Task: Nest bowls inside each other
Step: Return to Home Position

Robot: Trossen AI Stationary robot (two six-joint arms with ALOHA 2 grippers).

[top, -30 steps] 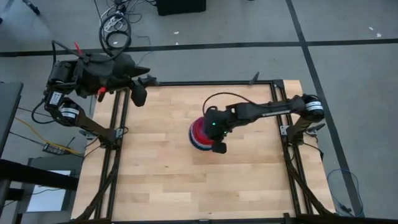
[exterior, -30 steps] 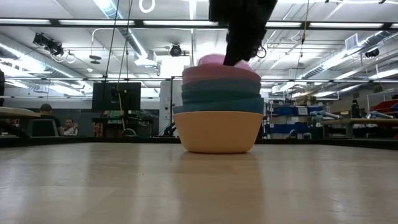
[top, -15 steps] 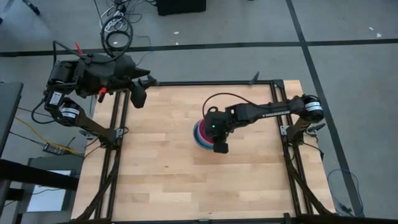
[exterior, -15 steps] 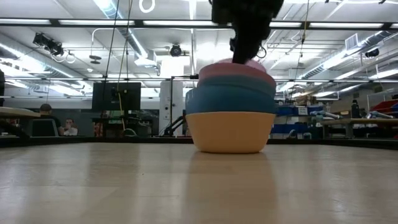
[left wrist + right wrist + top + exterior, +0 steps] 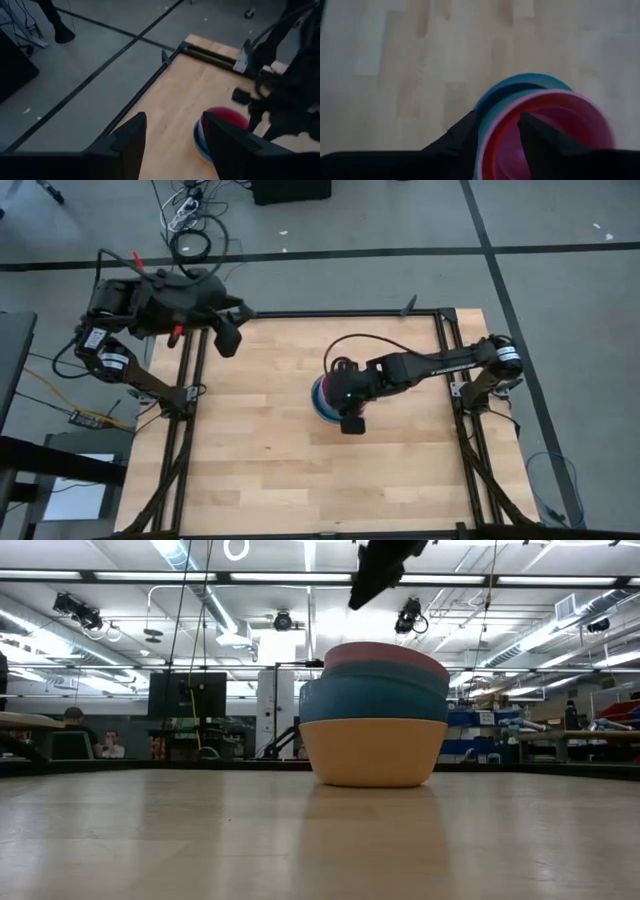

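The bowls (image 5: 322, 397) sit nested in one stack on the bench (image 5: 260, 470), a little toward its right edge from the middle and well clear of every corner. From the right wrist, the blue bowl (image 5: 520, 80) forms the outermost rim, with a light blue bowl (image 5: 490, 120) inside it, then a pink bowl (image 5: 540, 96), then a magenta bowl (image 5: 560, 122) at the centre. At bench height the stack (image 5: 374, 710) stands upright, with a pale yellowish wall (image 5: 372, 752) lowest, a blue band (image 5: 372, 698) above it and a pink rim (image 5: 385, 652) on top.

The right arm (image 5: 430, 362) reaches in from the bench's right edge, and the right jaws hang above the stack, apart from it. They are released: the two dark fingers (image 5: 465, 137) stand spread, and the stack's rims show between them.

The left arm (image 5: 160, 300) is folded at the bench's left edge, near the corner beside its base. The left jaws hang just over that edge, well apart from the bowls. They are released too, their fingers (image 5: 127, 142) parted, with the bench surface showing in the gap
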